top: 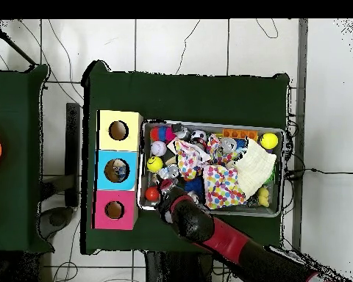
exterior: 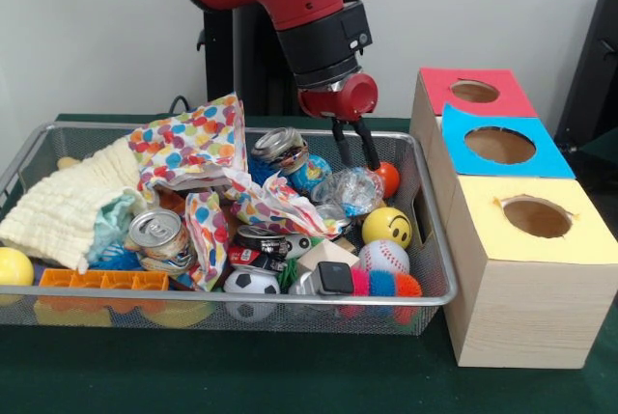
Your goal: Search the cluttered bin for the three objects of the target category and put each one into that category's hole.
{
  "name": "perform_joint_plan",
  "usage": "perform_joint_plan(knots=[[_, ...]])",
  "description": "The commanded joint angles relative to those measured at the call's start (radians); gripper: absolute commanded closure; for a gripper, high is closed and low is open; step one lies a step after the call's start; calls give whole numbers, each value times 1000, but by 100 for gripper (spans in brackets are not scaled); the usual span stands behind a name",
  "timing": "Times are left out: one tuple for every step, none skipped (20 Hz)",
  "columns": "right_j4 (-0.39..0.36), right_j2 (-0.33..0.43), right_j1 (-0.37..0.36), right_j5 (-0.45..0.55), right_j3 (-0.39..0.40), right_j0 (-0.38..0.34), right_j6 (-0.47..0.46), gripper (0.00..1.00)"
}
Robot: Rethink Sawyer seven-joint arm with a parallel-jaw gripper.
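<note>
red ball (exterior: 388, 178) sits at bin (exterior: 432, 240) far corner, gripper (exterior: 355, 149) hovering beside it, fingers spread, empty. best drop straight, avoid crinkly wrap (exterior: 350, 189), close slow.

A plain pale grey wall (exterior: 87, 28) fills the space behind the scene in the front view, evenly lit and bare. A table covered in dark green cloth (exterior: 241, 375) takes up the foreground. At the right edge stands a dark, black piece of furniture (exterior: 594, 67), only partly visible. From overhead, the green-covered table (top: 187, 88) sits on a floor of large white tiles (top: 179, 44) with thin black cables (top: 190, 40) trailing across it. A second dark green surface (top: 14, 161) lies off to the left.
</note>
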Motion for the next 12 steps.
perform_joint_plan(knots=[[53,-17,14,-30,-159,-25,202,0],[58,-19,12,-32,-159,-23,205,0],[62,-20,10,-36,-157,-23,211,0],[64,-18,11,-46,-156,-25,219,0],[67,-20,9,-51,-154,-25,224,0],[70,-21,7,-56,-151,-25,230,0],[75,-24,6,-57,-149,-25,235,0],[77,-25,7,-67,-147,-26,243,0],[79,-25,7,-76,-144,-27,250,0],[80,-25,8,-85,-142,-29,258,0],[85,-27,8,-96,-139,-26,268,0],[87,-27,8,-106,-136,-24,276,0]])
